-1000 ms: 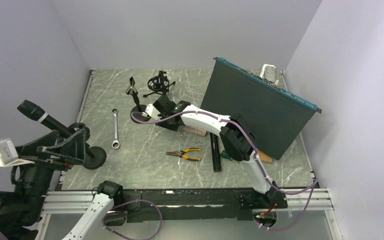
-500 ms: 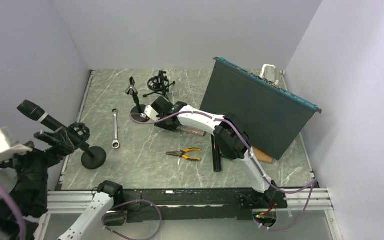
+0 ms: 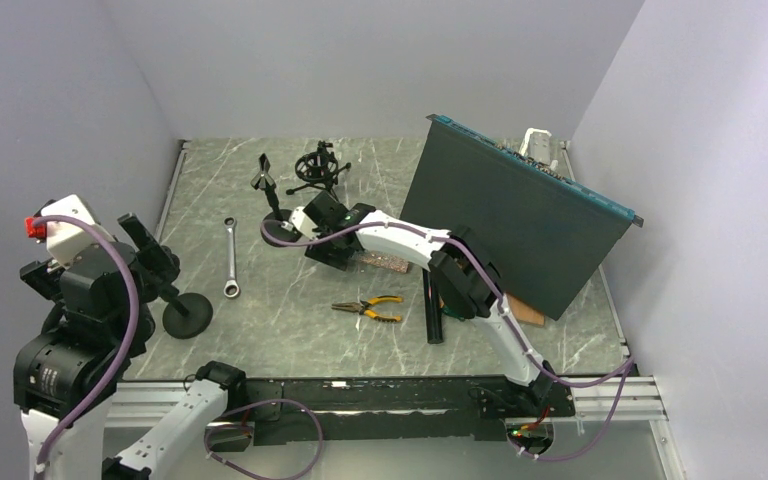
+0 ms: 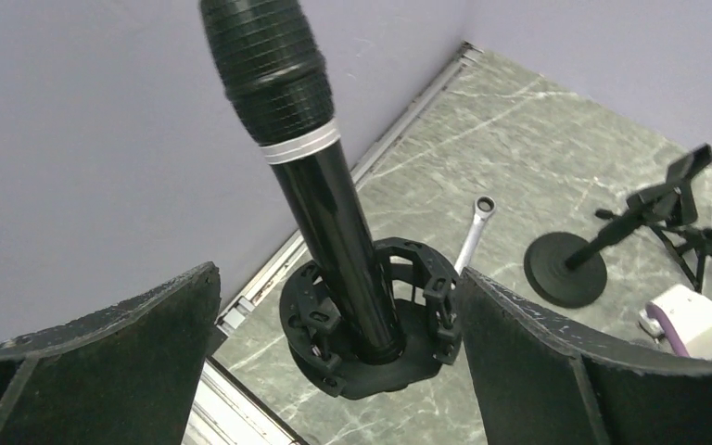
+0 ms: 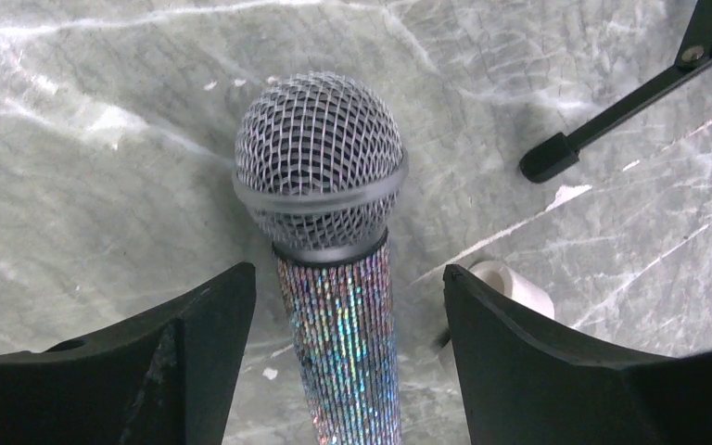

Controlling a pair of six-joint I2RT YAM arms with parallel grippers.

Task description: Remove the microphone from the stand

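Plainly, left tool spread wide around black microphone, seemingly untouched, seated in stand; right tool likewise agape.

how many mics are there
2. A black mic stands in the mount on the left stand, inside the open left gripper. A glitter mic lies on the table inside the open right gripper. Others may hide behind the panel.

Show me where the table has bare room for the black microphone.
Bare marble lies along the near edge between the round stand base and the pliers, and between the tripod and the dark panel. Crowded around the right gripper.
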